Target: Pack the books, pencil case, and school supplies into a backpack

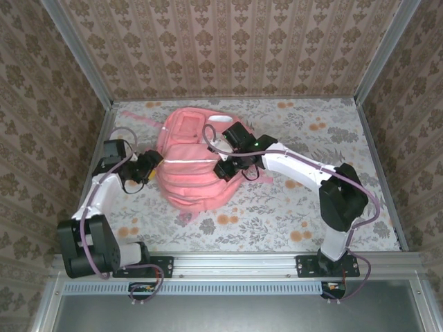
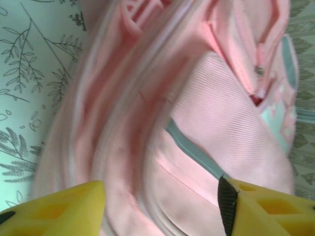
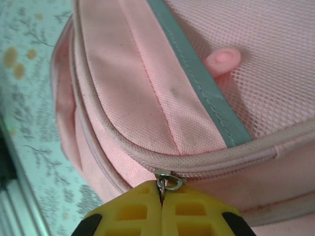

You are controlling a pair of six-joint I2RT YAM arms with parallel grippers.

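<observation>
Left tool (image 1: 147,168) just beside the left flank of the backpack (image 1: 194,162), yellow fingers (image 2: 59,209) spread apart, nothing between them, pink fabric right ahead. Backpack lying flat in the middle of the worktop (image 1: 291,214), long axis running from the far edge toward the arms, one tool on each side. Right tool (image 3: 161,196) pressed together, clamped on the metal zip pull (image 3: 170,183) at the bag's right flank, directly under the piped seam (image 3: 123,147). From that pinch, zip track curving away up and left in the wrist view, round the bag's edge, roughly alongside the grey stripe (image 3: 197,83). Likely next: drawing the pull along that line, right tool nearer and on it, left tool placed to brace the opposite side. Impossible to tell whether books lie inside.
</observation>
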